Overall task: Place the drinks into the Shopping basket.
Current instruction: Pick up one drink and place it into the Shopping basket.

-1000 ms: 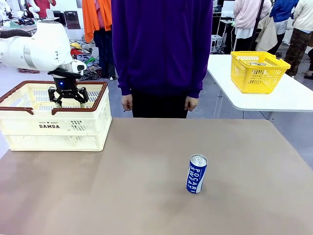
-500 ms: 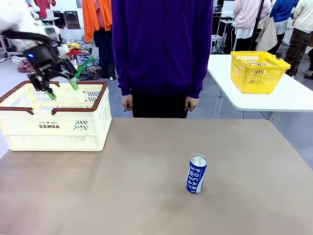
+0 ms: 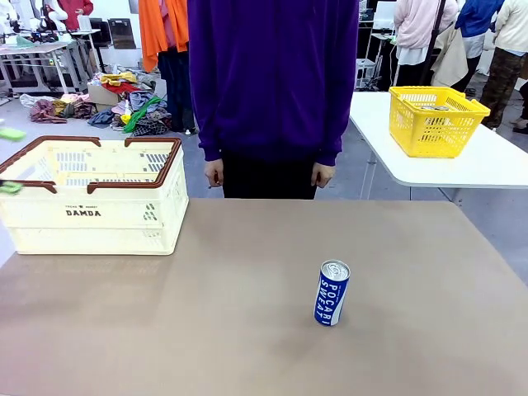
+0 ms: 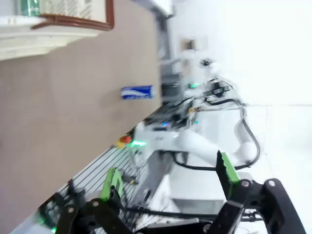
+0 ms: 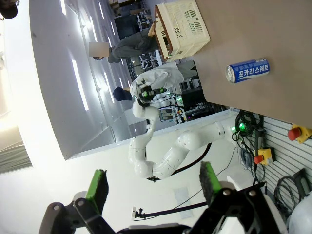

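Swung clear of the cream-white slotted "DAMDA" shopping basket (image 3: 124, 206) within a second, the left gripper (image 4: 170, 174) hangs spread wide, empty. A green metal can (image 4: 28, 6) shows inside the basket. At the basket's 4 o'clock, the blue "POCARI SWEAT" can (image 3: 332, 293) stands upright on the brown table (image 3: 206, 330), silver top up. The right gripper (image 5: 153, 185) gapes, empty.

- Left gripper (image 3: 8, 161): two green, motion-smeared pads (image 3: 10, 188) at the front view's left edge; the rest is cut off.
- Green can (image 4: 27, 6): seen past the rim of the Shopping basket (image 4: 73, 22). Both are cut by the left wrist view's top edge, and the can's label is unreadable.
- Blue can (image 4: 137, 92): lettering blurred there.
- Person (image 3: 272, 82): legs hidden behind the table (image 3: 247, 289).
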Available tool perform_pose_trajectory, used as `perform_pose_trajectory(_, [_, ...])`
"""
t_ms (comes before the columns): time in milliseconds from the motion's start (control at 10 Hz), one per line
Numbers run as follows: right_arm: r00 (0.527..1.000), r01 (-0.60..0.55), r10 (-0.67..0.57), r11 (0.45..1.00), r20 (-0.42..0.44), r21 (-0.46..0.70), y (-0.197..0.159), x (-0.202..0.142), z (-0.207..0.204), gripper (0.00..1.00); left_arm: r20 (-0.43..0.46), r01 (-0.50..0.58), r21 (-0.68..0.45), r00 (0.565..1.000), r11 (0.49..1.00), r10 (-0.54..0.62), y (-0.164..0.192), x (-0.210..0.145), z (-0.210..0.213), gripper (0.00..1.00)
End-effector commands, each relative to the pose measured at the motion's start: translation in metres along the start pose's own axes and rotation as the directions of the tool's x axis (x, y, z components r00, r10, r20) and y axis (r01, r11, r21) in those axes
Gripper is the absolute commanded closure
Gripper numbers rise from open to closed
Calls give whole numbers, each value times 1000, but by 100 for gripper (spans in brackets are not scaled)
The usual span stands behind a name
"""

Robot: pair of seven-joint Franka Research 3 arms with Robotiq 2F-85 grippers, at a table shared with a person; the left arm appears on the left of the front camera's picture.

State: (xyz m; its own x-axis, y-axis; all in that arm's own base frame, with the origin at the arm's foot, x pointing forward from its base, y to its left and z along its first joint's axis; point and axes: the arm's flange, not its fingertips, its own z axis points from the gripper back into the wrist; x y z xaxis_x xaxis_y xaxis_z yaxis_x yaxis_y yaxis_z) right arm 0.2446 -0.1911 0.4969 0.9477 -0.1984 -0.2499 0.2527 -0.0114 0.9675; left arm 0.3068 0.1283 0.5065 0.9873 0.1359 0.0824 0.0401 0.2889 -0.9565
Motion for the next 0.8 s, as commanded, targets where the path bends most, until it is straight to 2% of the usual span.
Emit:
perform_pose_trajectory(0, [1000,-8,8,1000,3,3,3,-2,0,0,113,54,-212,993,976,-30,55,-9,54,0])
perform_pose_trajectory(100, [1000,-8,8,1000,3,3,3,-2,0,0,92,53,-183,995,982,-37,79,-1,60,0])
perform_pose_trajectory(200, [1000,-8,8,1000,3,3,3,-2,0,0,82,12,-108,997,994,-3,29,-23,34,0])
perform_pose_trajectory(700, [1000,-8,8,1000,3,3,3,-2,0,0,82,12,-108,997,994,-3,29,-23,34,0])
